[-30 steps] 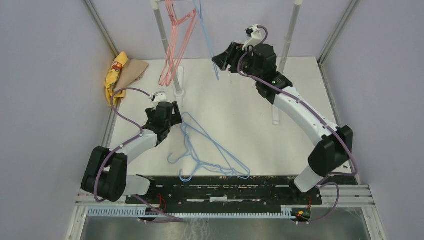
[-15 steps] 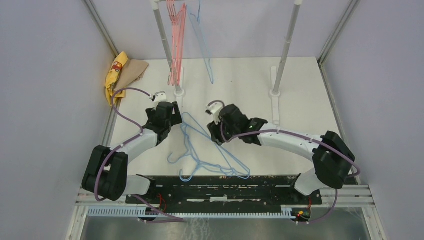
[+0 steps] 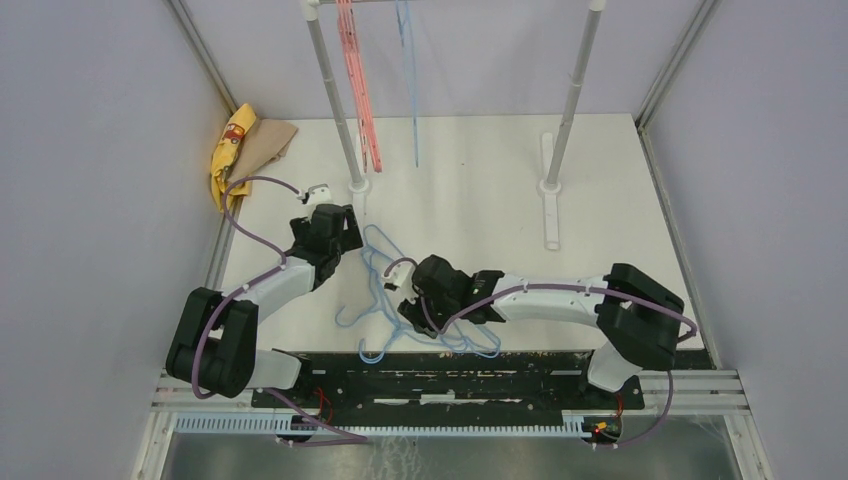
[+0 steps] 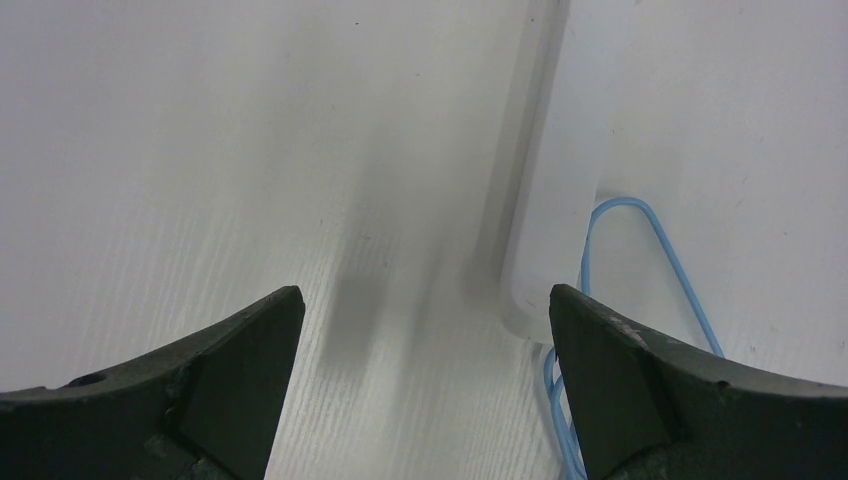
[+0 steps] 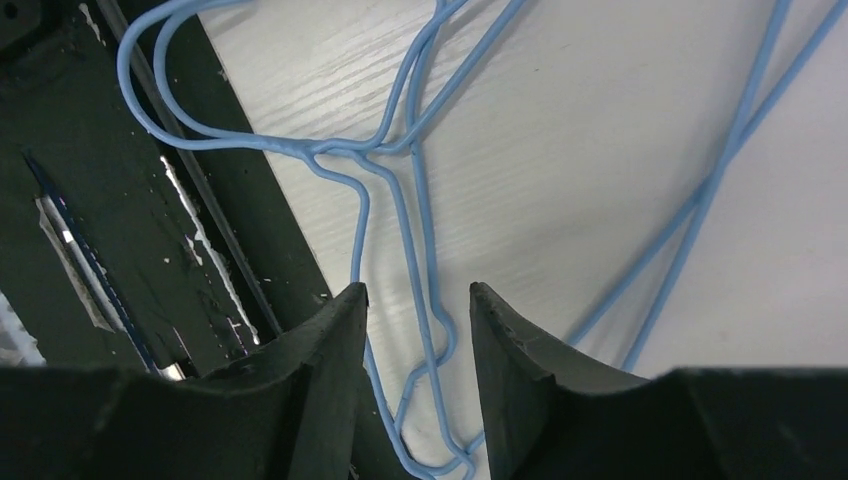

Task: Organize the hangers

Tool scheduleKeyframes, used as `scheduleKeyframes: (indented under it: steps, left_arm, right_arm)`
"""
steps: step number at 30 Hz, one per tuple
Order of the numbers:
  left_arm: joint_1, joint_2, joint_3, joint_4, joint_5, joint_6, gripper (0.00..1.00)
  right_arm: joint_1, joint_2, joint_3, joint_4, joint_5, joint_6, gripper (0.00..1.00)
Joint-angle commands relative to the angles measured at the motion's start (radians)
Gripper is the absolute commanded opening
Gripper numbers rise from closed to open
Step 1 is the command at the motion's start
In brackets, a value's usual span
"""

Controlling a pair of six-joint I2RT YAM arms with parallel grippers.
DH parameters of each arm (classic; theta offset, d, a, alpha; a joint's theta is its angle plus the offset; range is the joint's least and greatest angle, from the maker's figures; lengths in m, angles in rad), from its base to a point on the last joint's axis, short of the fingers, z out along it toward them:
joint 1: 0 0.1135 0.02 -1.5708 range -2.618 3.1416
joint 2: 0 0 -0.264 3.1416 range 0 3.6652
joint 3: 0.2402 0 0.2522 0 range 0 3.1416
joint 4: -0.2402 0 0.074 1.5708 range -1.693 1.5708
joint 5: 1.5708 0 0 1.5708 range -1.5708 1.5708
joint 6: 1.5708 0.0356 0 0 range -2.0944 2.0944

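Several light blue hangers point(image 3: 380, 290) lie tangled on the white table, close to the near edge. My right gripper point(image 3: 408, 318) is low over this pile. In the right wrist view its jaws point(image 5: 415, 300) are open and straddle a blue hanger wire point(image 5: 420, 230) without clamping it. My left gripper point(image 3: 345, 235) is open and empty just above the table, left of the pile. Its wrist view point(image 4: 425, 300) shows a blue hanger loop point(image 4: 650, 230) beside the right finger. Pink-red hangers point(image 3: 358, 90) and one blue hanger point(image 3: 410, 80) hang on the rack at the back.
The rack stands on two white posts point(image 3: 335, 95) point(image 3: 572, 95) with flat feet; the left foot shows in the left wrist view point(image 4: 560, 200). A yellow bag point(image 3: 232, 145) and brown cloth point(image 3: 268, 140) lie at the back left. A black plate point(image 3: 450, 365) runs along the near edge.
My right arm came down from the rack at the back to the blue pile near the front. The hanging hangers swung and now hang edge-on. My left arm has not moved.
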Motion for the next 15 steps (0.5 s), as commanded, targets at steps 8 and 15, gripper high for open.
scheduleKeyframes:
  steps: [8, 15]
  left_arm:
    - [0.007, -0.009, 0.011, 0.025, 0.002, -0.047, 0.99]
    - [0.008, -0.009, 0.007, 0.025, -0.002, -0.048, 0.99]
  right_arm:
    - [0.104, 0.067, 0.009, 0.069, 0.056, 0.011, 0.49]
    - [0.128, 0.110, 0.001, 0.092, 0.075, 0.028, 0.46]
